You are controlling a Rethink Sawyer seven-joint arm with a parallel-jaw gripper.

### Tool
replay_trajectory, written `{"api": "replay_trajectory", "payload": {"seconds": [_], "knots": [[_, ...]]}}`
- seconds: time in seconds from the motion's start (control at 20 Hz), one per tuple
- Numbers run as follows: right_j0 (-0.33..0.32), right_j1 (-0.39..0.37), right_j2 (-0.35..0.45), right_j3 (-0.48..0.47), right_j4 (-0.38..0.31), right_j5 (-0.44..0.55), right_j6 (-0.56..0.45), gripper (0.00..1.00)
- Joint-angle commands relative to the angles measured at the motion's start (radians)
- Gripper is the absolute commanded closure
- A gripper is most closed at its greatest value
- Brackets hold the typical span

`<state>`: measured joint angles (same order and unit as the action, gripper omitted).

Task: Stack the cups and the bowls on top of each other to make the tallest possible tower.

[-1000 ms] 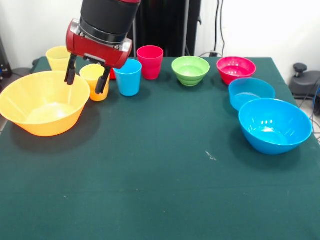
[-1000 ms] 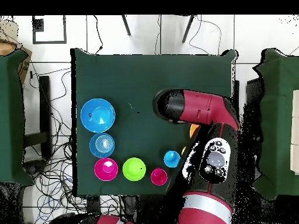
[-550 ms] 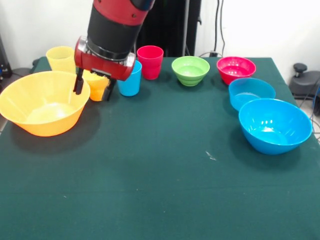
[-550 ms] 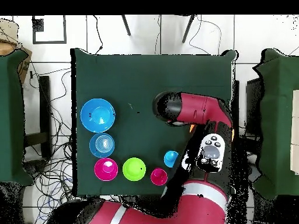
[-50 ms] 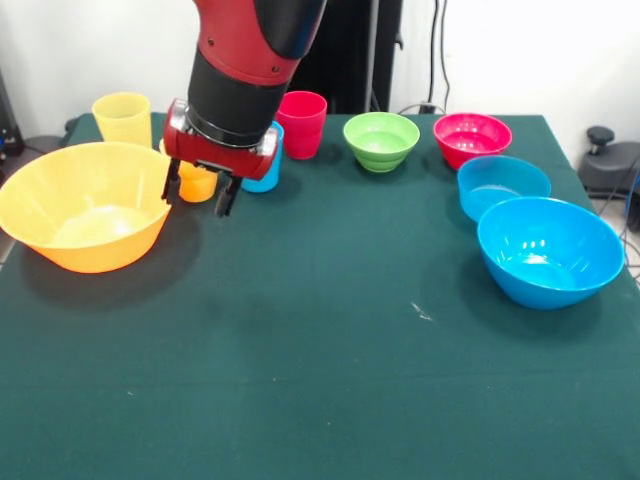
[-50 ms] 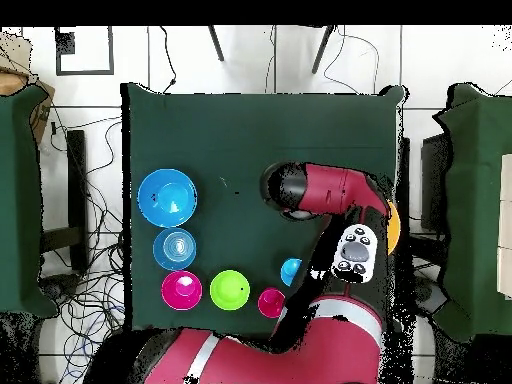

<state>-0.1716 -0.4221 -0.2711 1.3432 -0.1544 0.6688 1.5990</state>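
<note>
The gripper (image 5: 199, 193) is low over the table with its two dark fingers (image 5: 226, 197) spread in front of the orange cup (image 5: 196, 183), open and not yet closed on it as far as the front view shows. The cup stands upright on the green table (image 5: 330, 350), just beside the large orange bowl (image 5: 84, 204) and close to the left of the light blue cup (image 5: 264, 174). It looks light, thin-walled and glossy — likely to slip or flex, so a gentle squeeze across the upper wall seems best. The crowding is the trouble: the bowl's rim sits near one finger, the light blue cup behind the other. The yellow cup (image 5: 123, 117), red cup (image 5: 301, 122), green bowl (image 5: 381, 140), magenta bowl (image 5: 471, 137), small blue bowl (image 5: 502, 185) and large blue bowl (image 5: 549, 250) stand on the table — nothing is stacked yet.
</note>
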Motion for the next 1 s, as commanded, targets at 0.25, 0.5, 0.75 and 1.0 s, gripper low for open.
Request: {"api": "replay_trajectory", "payload": {"seconds": [0.25, 0.5, 0.75, 1.0], "knots": [[0.003, -0.041, 0.122, 0.041, -0.071, 0.18, -0.132, 0.0], [-0.001, -0.046, 0.119, 0.047, -0.086, 0.168, -0.13, 0.0], [-0.019, -0.077, 0.135, 0.074, -0.082, 0.179, -0.154, 0.0], [-0.035, -0.114, 0.144, 0.108, -0.088, 0.179, -0.174, 0.0]]}}
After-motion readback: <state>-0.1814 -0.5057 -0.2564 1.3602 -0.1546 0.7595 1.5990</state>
